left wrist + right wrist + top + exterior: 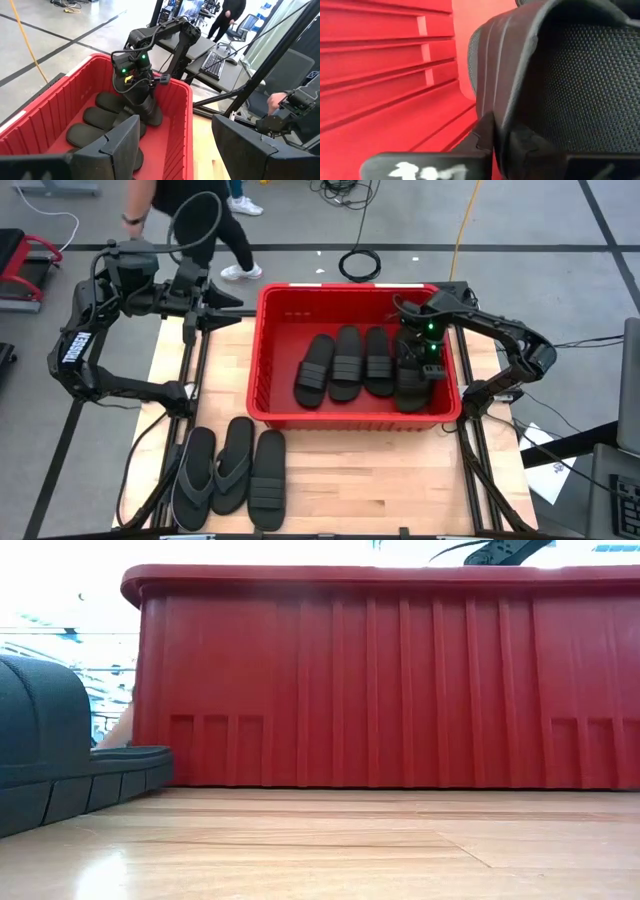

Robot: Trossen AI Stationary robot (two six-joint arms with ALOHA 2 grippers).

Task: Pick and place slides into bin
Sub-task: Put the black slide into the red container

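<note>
The red bin (262,370) stands in the middle of the table. Three black slides (345,362) lie side by side on its floor. A fourth black slide (146,106) stands tilted by the bin's right wall, and my right gripper (428,360) is shut on it, reaching down into the bin. My left gripper (222,306) hangs open and empty beyond the bin's far left corner. On the wood near the front edge lie three more slides (232,468): two thong flip-flops and one with a ribbed strap. My right gripper pinches the slide's ribbed strap at its edge (501,120), one finger (482,134) outside the strap, the other (535,147) beneath it, over the textured footbed. The fingers slant down from above. The slide stands tilted, its lower end (154,119) down among the others in the bin.
The bin's ribbed wall (380,690) fills the low view, with a slide (50,755) at its left. A person (190,220) stands beyond the table's far edge, and cables (360,262) lie on the floor there. Bare wood (370,480) lies between bin and front edge.
</note>
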